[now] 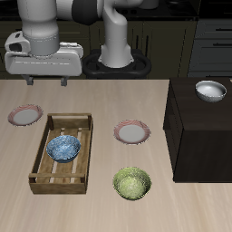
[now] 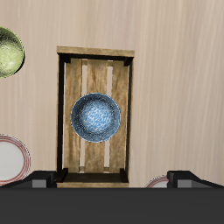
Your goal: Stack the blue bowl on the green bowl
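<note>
The blue bowl point(image 1: 63, 148) sits upright inside a wooden slatted tray point(image 1: 41, 172), toward the tray's back half. It also shows in the wrist view point(image 2: 96, 117), in the middle of the tray point(image 2: 61, 114). The green bowl point(image 1: 132, 183) stands on the table near the front edge, beside the tray; the wrist view catches part of it point(image 2: 7, 52). My gripper point(image 1: 47, 82) hangs high above the table behind the tray, open and empty. Its fingertips point(image 2: 42, 179) show dark at the frame's edge, well apart.
Two flat pink-rimmed plates lie on the table, one point(image 1: 25, 115) beside the tray's back end and one point(image 1: 132, 133) behind the green bowl. A plain white-grey bowl point(image 1: 211, 90) stands on a dark cabinet point(image 1: 195, 136) at the table's side.
</note>
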Tool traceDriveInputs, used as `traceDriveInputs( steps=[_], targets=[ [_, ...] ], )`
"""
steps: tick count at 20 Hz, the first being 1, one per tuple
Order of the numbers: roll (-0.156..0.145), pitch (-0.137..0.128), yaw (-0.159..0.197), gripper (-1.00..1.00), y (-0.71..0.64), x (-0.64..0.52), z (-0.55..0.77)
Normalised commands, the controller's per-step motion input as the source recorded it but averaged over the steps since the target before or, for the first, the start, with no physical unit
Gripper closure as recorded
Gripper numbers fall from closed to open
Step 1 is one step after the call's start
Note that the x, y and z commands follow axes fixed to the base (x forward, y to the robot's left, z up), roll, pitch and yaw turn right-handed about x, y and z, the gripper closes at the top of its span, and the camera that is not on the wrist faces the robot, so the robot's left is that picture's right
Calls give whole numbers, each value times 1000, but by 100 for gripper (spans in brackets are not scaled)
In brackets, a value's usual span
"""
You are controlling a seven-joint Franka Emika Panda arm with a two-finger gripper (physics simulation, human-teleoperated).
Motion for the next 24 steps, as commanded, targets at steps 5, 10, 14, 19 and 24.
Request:
traceDriveInputs(
  steps=[5, 10, 14, 19, 24],
  targets=[
    [3, -19, 34, -100, 62, 115, -65],
    [1, 3, 0, -100, 32, 148, -62],
    [-3, 11, -3, -100, 57, 166, -170],
    [-11, 25, 9, -100, 43, 152, -287],
    [-13, 28, 10, -100, 79, 88, -271]
  ],
)
